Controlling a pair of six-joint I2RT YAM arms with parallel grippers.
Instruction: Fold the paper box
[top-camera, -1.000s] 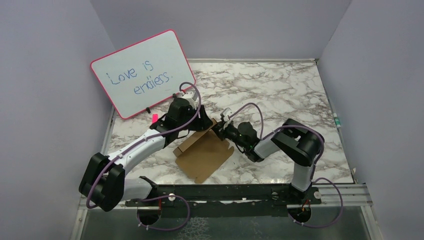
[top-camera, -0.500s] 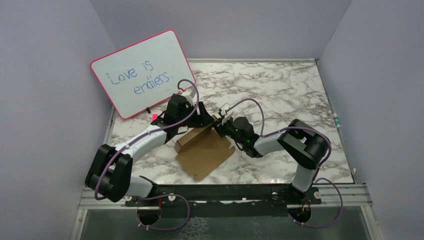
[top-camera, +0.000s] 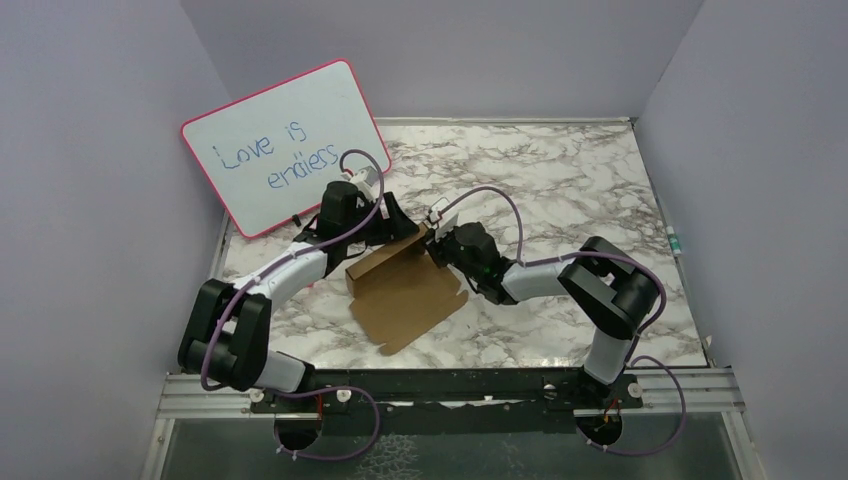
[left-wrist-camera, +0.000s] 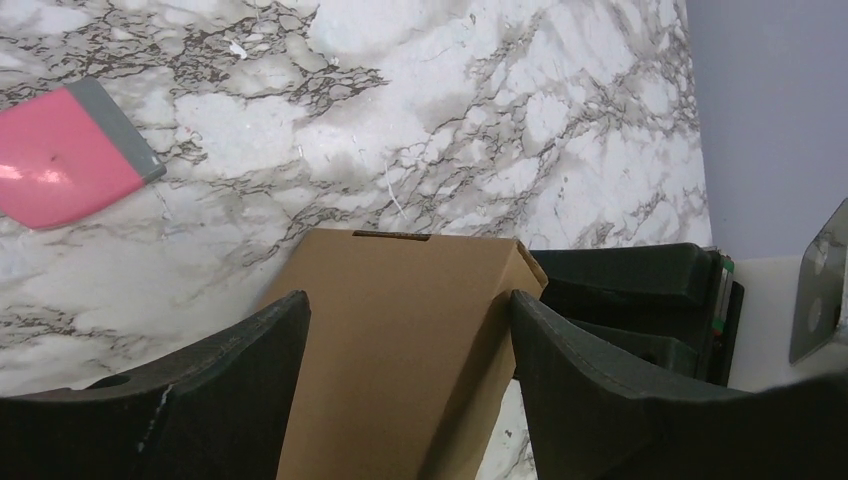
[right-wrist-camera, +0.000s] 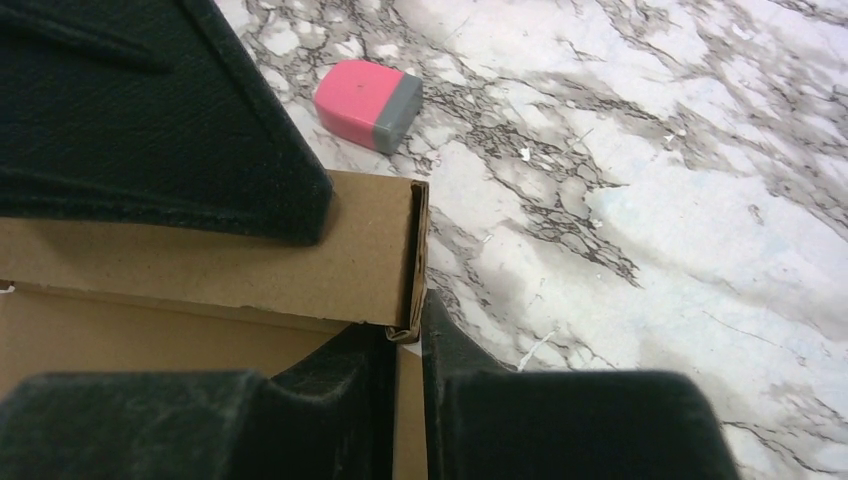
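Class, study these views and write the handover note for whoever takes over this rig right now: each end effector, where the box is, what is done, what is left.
Left end effector: open, fingers astride the raised flap, apparently not gripping it.
Right end effector: shut on the end corner of that flap.
Paper box: on the marble table between the two arms, main panel lying flat.
Done: one flap along the far side and the end walls are folded up.
Left: the lid panel and its tabs look unfolded; the box body has taken shape.
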